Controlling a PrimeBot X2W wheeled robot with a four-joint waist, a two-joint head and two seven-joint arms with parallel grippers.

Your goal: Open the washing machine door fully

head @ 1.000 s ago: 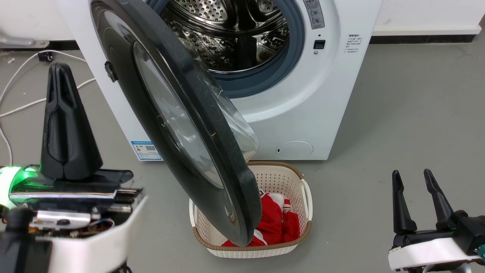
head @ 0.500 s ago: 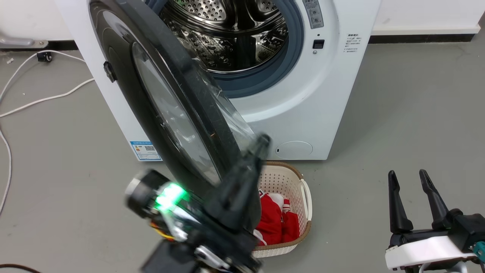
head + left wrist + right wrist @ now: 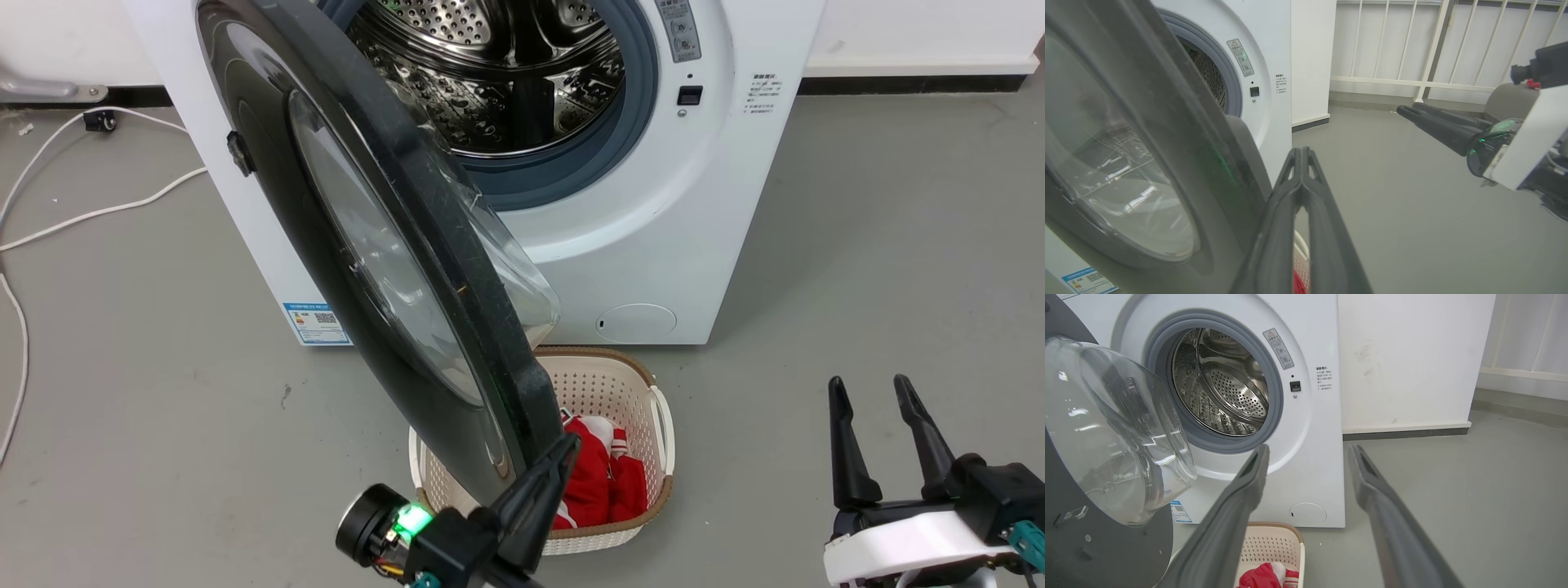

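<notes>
In the head view the left gripper [image 3: 565, 451] has its two fingers pressed together, their tip right at the lower rim of the washing machine door [image 3: 392, 245]. The door stands partly swung out from the washing machine [image 3: 653, 245], over a cream basket [image 3: 658, 425] holding a red garment [image 3: 596, 482] just beyond the fingertips. The right gripper [image 3: 868, 384] has its fingers spread, with nothing between them, well apart from the door. In the left wrist view the closed fingers rise just beside the door's black edge [image 3: 1237, 171], which lies on their left; I cannot tell whether they touch it. The right gripper [image 3: 1404, 110] shows off to their right. In the right wrist view the spread fingers [image 3: 1249, 477] frame the machine's white front, with the door's glass bowl [image 3: 1106, 428] left of them and the steel drum [image 3: 1229, 388] ahead.
</notes>
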